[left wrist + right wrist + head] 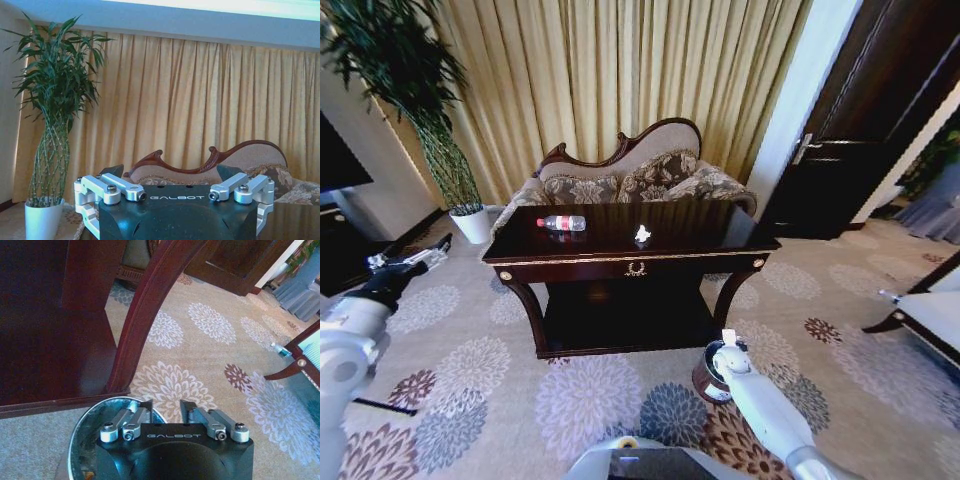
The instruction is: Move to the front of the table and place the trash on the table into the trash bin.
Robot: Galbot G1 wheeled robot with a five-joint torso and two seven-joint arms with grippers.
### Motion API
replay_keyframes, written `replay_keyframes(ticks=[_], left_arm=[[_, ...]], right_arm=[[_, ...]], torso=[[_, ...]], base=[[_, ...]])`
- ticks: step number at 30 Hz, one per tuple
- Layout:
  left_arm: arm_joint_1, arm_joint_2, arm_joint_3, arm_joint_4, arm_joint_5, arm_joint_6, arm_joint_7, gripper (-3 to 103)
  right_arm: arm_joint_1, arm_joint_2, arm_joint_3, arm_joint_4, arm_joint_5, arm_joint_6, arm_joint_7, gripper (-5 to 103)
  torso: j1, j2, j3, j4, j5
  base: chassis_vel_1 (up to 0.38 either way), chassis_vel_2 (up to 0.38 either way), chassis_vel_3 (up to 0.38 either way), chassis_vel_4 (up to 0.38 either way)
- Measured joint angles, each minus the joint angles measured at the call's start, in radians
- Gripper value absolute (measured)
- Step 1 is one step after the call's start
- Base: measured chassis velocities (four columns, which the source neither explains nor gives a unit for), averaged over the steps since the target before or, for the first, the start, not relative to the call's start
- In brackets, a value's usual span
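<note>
Right gripper fingers spread above trash bin; left gripper spread; bottle on table.

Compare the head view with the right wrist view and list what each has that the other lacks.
Head view alone: the bottle and a paper scrap lying apart on the table top, plus the sofa and plant. Right wrist view alone: the GALBOT lettering on the open right end effector. Both: the table's curved leg, the lower shelf, the floral carpet, and the trash bin.
</note>
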Motion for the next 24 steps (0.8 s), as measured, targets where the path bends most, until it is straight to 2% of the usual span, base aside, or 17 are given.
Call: replay_keyframes(ticks=[2,3,5,6,8,9,11,12,13,14,15,17,18,24], left_arm=[[-0.006,0.000,0.006,0.001,0.001,0.000,0.000,100],[-0.006,0.000,0.006,0.001,0.001,0.000,0.000,100],[-0.011,0.000,0.012,0.000,0.002,0.000,0.000,100],[-0.011,0.000,0.012,0.000,0.002,0.000,0.000,100],[-0.015,0.000,0.016,-0.003,0.002,0.000,0.000,100],[-0.015,0.000,0.016,-0.003,0.002,0.000,0.000,100],[-0.015,0.003,0.016,-0.004,0.002,0.000,-0.001,100],[-0.015,0.003,0.016,-0.004,0.002,0.000,-0.001,100],[-0.015,0.005,0.016,-0.004,0.002,0.000,0.000,100],[-0.015,0.005,0.016,-0.004,0.002,0.000,0.000,100],[-0.015,0.005,0.016,-0.004,0.002,-0.001,0.001,100],[-0.014,0.005,0.016,-0.004,0.002,-0.002,0.000,100],[-0.013,0.006,0.016,-0.005,0.002,-0.003,0.001,100],[-0.010,0.006,0.016,-0.010,0.002,-0.003,0.001,100]], right_arm=[[-0.002,-0.008,0.002,0.009,0.017,0.000,-0.001,38],[-0.002,-0.008,0.002,0.009,0.017,0.000,-0.001,38],[-0.007,-0.013,0.014,0.040,0.067,0.006,-0.002,50],[-0.007,-0.013,0.014,0.040,0.067,0.006,-0.002,50],[-0.023,-0.030,0.030,0.146,0.125,0.080,-0.035,61],[-0.023,-0.030,0.030,0.146,0.125,0.080,-0.035,61],[-0.050,-0.069,0.033,0.304,0.157,0.139,-0.086,71],[-0.050,-0.069,0.033,0.304,0.157,0.139,-0.086,71],[-0.066,-0.093,0.032,0.407,0.163,0.163,-0.109,77],[-0.074,-0.112,0.030,0.500,0.179,0.171,-0.118,77],[-0.083,-0.134,0.024,0.634,0.206,0.174,-0.116,88],[-0.087,-0.148,0.020,0.702,0.221,0.178,-0.115,88],[-0.092,-0.169,0.012,0.780,0.236,0.195,-0.113,97],[-0.118,-0.251,0.008,0.906,0.202,0.288,-0.160,100]], torso=[[0.000,0.000,0.000,-0.0001,-0.0002],[0.000,0.000,0.000,-0.0001,-0.0002],[0.000,0.000,0.000,-0.0004,0.0000],[0.000,0.000,0.000,-0.0004,0.0000],[0.000,0.000,0.000,0.0000,0.0002],[0.000,0.000,0.000,0.0000,0.0002],[0.000,0.000,0.000,0.0004,-0.0002],[0.000,0.000,0.000,0.0004,-0.0002],[0.000,0.000,0.000,-0.0002,0.0000],[0.000,0.000,0.000,-0.0003,-0.0002],[0.000,0.000,0.000,-0.0001,-0.0003],[0.000,0.000,0.000,0.0004,-0.0001],[0.000,0.000,0.000,0.0003,-0.0002],[0.000,0.000,0.000,-0.0003,0.0000]], base=[[0.000,0.000,0.000,0.000],[0.000,0.000,0.000,0.000],[0.000,0.000,0.000,0.000],[0.000,0.000,0.000,0.000],[0.000,0.000,0.000,0.000],[0.000,0.000,0.000,0.000],[0.000,0.000,0.000,0.000],[0.000,0.000,0.000,0.000],[0.000,0.000,0.000,0.000],[0.000,0.000,0.000,0.000],[0.000,0.000,0.000,0.000],[0.000,0.000,0.000,0.000],[0.000,0.000,0.000,0.000],[0.000,0.000,0.000,0.000]])
